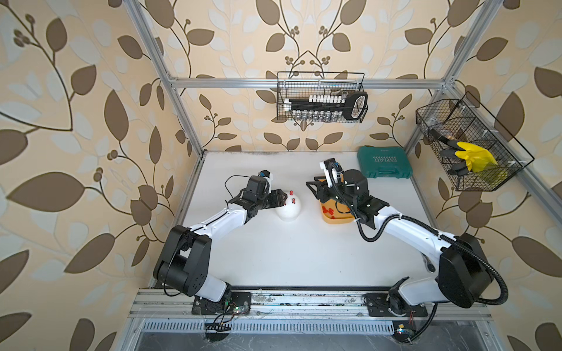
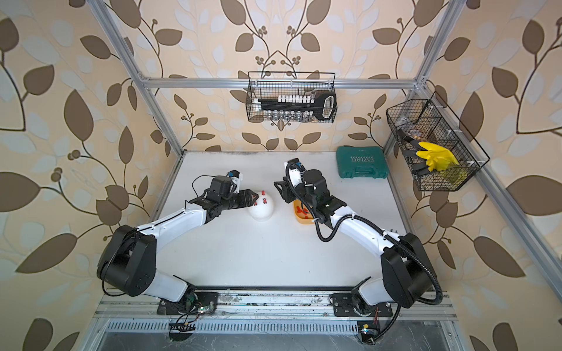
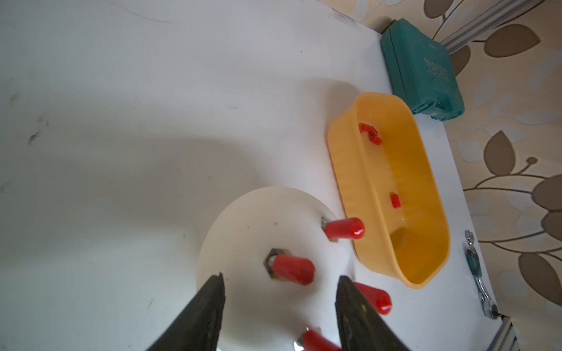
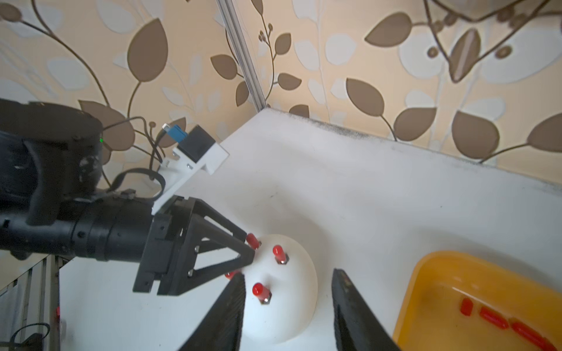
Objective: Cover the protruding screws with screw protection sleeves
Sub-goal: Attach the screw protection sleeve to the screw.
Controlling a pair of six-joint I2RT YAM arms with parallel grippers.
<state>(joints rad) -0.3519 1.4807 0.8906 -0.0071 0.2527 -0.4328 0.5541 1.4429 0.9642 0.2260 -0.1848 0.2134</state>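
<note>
All 4 protruding screws (image 3: 324, 224) on the white dome (image 3: 243, 231) wear red sleeves (image 3: 343, 228). The left hand (image 3: 281, 276), released, is moving beside the dome top. The right hand (image 4: 289, 273) hangs released and empty near the tray (image 3: 342, 182) of spares.

Beige leaf-pattern wallpaper (image 1: 91, 91); aluminium frame (image 1: 228, 82); white tabletop (image 1: 304, 249); wire basket (image 1: 282, 91) 12 o'clock, mesh basket (image 1: 477, 182) 2 o'clock; soft even light.

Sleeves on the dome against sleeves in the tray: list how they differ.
The sleeves on the dome stick out of the white dome, each seated above a nut; the sleeves in the tray lie loose inside the yellow tray. The dome ones stand apart; some tray ones touch. Both are small red caps.
</note>
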